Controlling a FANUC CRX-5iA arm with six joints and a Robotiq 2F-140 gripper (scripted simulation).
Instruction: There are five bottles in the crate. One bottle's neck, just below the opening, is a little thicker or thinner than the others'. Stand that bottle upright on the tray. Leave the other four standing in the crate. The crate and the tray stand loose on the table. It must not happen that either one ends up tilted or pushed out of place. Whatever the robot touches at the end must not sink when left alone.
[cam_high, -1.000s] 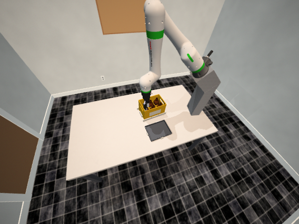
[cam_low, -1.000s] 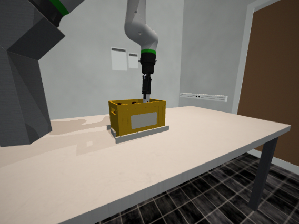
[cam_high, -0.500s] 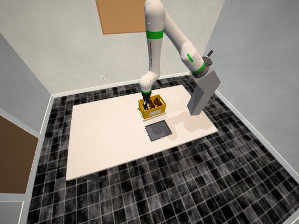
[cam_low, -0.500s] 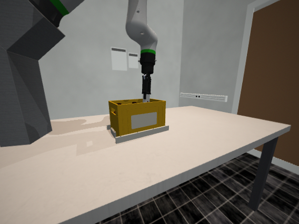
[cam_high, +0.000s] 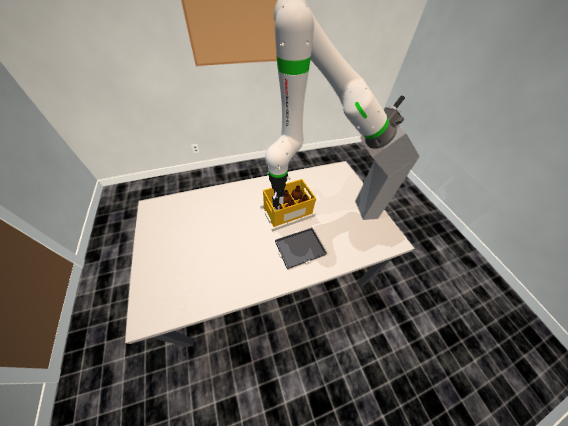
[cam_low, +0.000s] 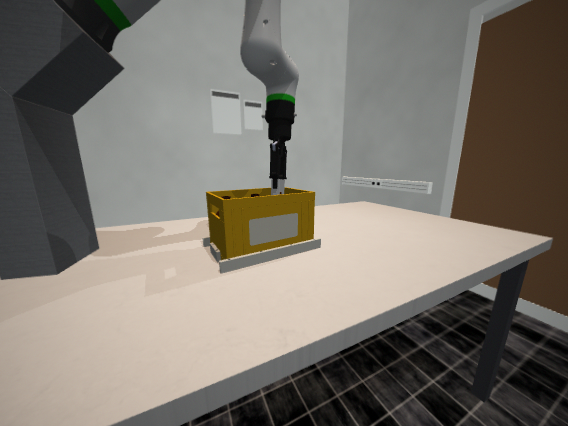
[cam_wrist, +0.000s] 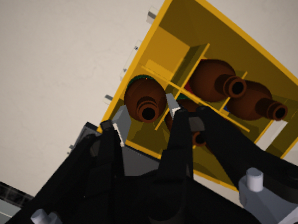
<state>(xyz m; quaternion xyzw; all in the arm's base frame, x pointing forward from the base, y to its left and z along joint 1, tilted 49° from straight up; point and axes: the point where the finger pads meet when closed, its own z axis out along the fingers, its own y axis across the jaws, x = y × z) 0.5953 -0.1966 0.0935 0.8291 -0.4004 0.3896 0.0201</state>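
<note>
A yellow crate (cam_high: 290, 202) (cam_low: 262, 222) stands on the table with brown bottles upright in its cells. In the wrist view the crate (cam_wrist: 210, 85) shows three bottles clearly: one in the near corner cell (cam_wrist: 145, 100) and two further along (cam_wrist: 217, 80) (cam_wrist: 257, 102). Other bottles are mostly hidden behind my fingers. My gripper (cam_wrist: 148, 108) is partly open. Its two pads flank the neck of the near corner bottle with a gap on each side. In the side view the fingertips (cam_low: 278, 189) are at the crate's top rim. The dark tray (cam_high: 300, 248) lies empty in front of the crate.
The crate sits on a low grey base plate (cam_low: 270, 252). The arm's grey pedestal (cam_high: 387, 175) stands at the table's right rear edge. The crate's thin yellow dividers run close beside my fingers.
</note>
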